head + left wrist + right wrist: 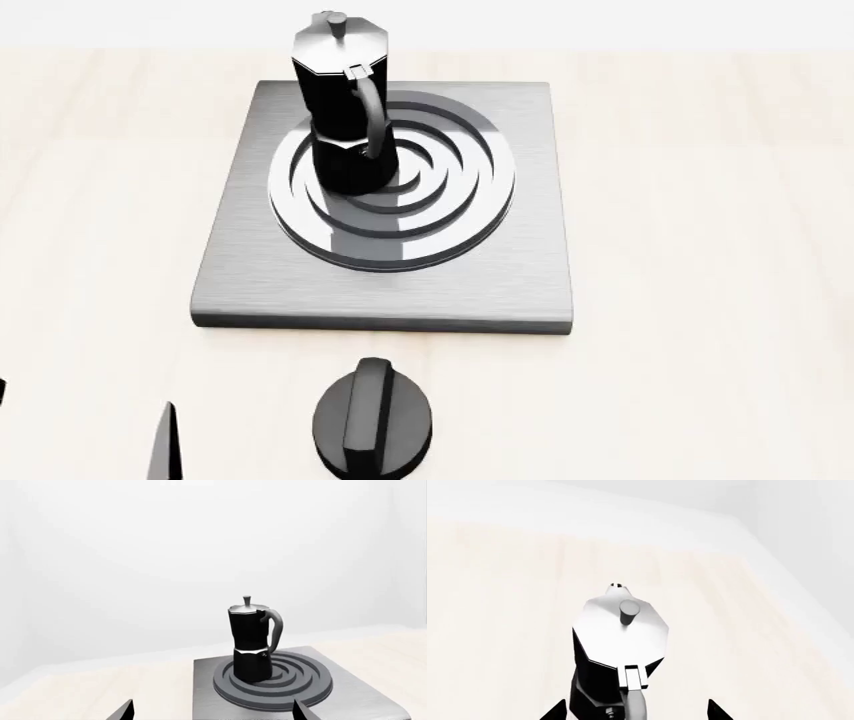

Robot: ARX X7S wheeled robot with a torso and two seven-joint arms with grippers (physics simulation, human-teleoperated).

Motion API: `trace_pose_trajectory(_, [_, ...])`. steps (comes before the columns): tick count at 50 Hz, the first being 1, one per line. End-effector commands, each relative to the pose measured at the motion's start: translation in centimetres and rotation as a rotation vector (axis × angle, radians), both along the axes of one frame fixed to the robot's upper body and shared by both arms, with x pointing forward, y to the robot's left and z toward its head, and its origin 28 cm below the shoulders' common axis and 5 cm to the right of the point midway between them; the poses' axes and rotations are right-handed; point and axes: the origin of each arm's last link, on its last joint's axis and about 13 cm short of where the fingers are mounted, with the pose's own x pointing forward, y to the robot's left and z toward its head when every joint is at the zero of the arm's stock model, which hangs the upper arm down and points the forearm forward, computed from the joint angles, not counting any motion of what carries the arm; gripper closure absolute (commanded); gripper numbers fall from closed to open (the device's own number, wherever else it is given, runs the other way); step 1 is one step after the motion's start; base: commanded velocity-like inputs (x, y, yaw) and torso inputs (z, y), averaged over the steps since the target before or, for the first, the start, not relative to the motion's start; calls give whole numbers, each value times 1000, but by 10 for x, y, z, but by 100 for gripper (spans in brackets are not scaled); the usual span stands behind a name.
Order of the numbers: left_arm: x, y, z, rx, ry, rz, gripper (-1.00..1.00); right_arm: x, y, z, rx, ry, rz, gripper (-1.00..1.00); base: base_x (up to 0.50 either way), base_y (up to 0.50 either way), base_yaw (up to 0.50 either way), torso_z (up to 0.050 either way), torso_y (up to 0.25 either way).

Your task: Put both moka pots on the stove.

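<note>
Moka pot (pixel 342 105) on stove (pixel 534 270), knob (pixel 374 420) near

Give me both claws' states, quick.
Left claw: open, empty.
Right claw: open around the second moka pot, not closed on it.

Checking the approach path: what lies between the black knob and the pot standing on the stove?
Head view: only the stove plate and burner rings separate knob from moka pot.

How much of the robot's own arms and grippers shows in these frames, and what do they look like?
Very little: only fingertips. The left gripper and right gripper each show two plain black, pointed tips at the frame edge. No cables, markings or arm links are visible.
</note>
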Motion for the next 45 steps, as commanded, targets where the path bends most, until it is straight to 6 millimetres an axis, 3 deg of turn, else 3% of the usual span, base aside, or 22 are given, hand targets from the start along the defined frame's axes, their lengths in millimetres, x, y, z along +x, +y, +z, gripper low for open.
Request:
trace_pose_trajectory(1, [0,-1,-1,2,3,-2,-100,3,-4,-13,18,27,-20,-100,0,0,0,0,0])
trace_pose_trajectory(45, [1,-3,-4,6,12,-15,-100,12,-6,-38,49,20,-50,-100,0,0,0,0,0])
